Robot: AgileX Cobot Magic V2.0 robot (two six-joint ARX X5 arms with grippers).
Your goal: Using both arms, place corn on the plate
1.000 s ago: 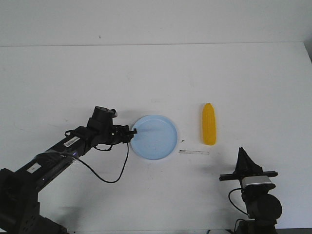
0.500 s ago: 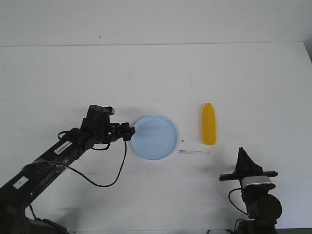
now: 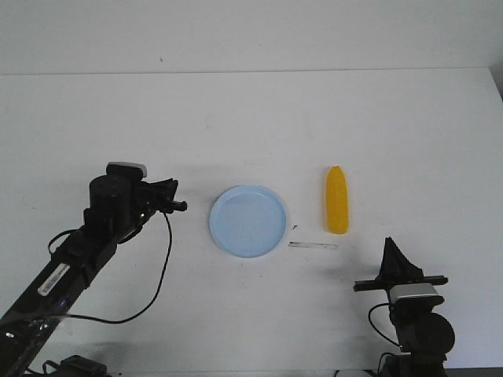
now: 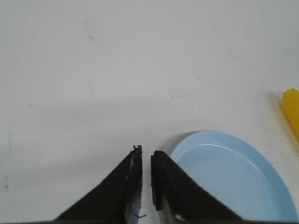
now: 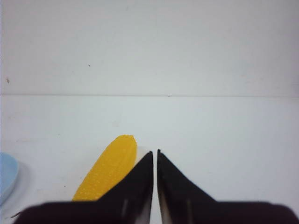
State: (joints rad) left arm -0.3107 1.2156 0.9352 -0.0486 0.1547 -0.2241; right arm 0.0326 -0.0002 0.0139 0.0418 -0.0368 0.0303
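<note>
In the left wrist view the plate [image 4: 224, 177] is cut off by the lower and right picture edges, and its near rim is partly hidden behind one finger of the left tool [image 4: 145, 158]. Only a sliver of the corn [image 4: 292, 109] is seen at the right edge. In the right wrist view the corn's lower end is covered by the right tool [image 5: 155, 161], and the plate is reduced to a small blue slice at the left edge. In the front view the left arm's base is cut off at the bottom.
</note>
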